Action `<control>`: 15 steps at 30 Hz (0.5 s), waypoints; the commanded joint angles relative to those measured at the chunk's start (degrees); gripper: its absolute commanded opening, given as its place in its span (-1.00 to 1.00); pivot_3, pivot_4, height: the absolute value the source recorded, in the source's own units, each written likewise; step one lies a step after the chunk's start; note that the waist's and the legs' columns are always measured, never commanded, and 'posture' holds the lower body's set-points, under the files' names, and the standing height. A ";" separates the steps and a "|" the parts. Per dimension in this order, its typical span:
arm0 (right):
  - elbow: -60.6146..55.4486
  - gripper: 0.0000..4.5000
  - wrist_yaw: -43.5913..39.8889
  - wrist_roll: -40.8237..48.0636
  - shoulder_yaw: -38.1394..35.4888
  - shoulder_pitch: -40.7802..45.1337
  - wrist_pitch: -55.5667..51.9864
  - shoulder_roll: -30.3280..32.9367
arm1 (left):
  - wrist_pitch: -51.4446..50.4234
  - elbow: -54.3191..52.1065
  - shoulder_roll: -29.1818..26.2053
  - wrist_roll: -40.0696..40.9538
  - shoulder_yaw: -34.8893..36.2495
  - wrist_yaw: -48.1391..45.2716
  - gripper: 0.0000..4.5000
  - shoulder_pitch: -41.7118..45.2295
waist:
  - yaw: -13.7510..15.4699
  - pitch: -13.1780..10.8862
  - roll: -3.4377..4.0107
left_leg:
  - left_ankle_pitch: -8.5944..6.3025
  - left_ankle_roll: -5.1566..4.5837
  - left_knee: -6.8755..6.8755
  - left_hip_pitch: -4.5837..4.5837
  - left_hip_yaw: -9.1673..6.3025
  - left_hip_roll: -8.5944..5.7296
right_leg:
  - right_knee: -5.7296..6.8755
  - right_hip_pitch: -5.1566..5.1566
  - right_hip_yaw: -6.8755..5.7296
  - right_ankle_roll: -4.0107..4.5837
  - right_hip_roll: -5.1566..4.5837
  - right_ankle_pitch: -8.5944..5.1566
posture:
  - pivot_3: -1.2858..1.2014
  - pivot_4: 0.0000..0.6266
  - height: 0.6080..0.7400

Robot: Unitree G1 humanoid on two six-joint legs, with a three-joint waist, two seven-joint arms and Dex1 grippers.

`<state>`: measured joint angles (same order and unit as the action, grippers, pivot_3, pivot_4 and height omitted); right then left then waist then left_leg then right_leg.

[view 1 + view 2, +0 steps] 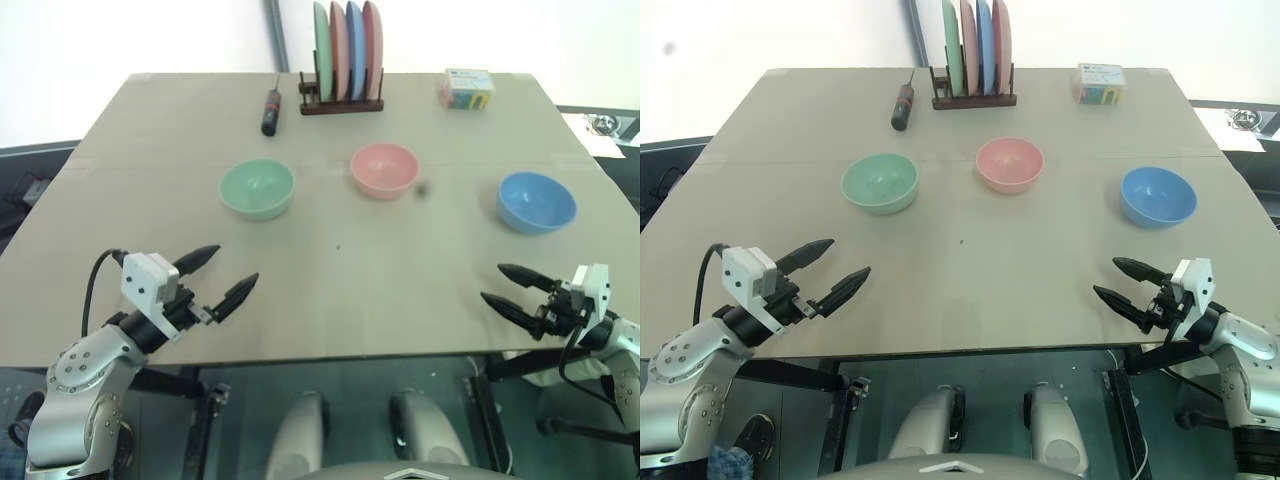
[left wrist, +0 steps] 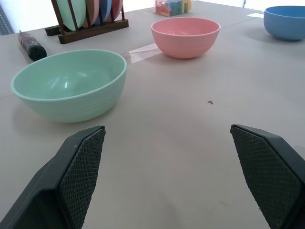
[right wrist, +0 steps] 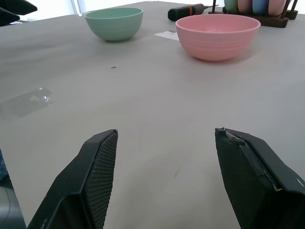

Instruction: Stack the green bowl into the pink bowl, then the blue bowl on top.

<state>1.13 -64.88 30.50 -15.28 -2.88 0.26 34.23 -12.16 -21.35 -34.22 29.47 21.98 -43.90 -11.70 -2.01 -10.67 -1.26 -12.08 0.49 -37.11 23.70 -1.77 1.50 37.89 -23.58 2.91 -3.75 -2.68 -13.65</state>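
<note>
Three smooth round bowls, the green bowl (image 1: 257, 189), pink bowl (image 1: 384, 170) and blue bowl (image 1: 536, 202), sit apart on the matte surface (image 1: 330, 280), both grippers' fingers spread wide, empty.

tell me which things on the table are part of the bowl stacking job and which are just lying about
Part of the job:
green bowl
pink bowl
blue bowl

Just lying about:
screwdriver
rack of upright plates
small colourful box
</note>
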 commanded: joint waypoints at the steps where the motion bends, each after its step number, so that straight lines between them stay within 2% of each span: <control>1: -2.21 0.52 -0.44 0.41 -1.94 -1.07 1.30 1.13 | 0.92 -0.31 0.19 0.83 0.55 -0.04 0.99 1.08 | 0.01 0.00 0.00 | 0.00 0.00 0.00 0.00 0.00 0.00 | 0.00 0.00 0.00 0.00 0.00 0.00 | 0.03 -0.52 1.00; 15: -3.04 0.52 0.82 -0.73 -1.44 -1.44 1.17 2.29 | 0.49 -1.25 0.83 1.70 -0.43 -0.40 0.99 2.19 | 0.15 0.02 -0.02 | 0.00 0.00 0.00 0.00 0.00 0.00 | 0.00 0.00 0.00 -0.01 0.00 -0.01 | 0.03 -0.52 1.00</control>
<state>0.46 -64.48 29.47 -15.53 -5.11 0.69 35.55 -12.17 -21.04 -33.41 30.54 21.48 -44.25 -9.63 -1.86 -10.65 -1.27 -12.08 0.49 -37.11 23.71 -1.77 1.49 37.89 -23.58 2.91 -3.76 -2.68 -13.66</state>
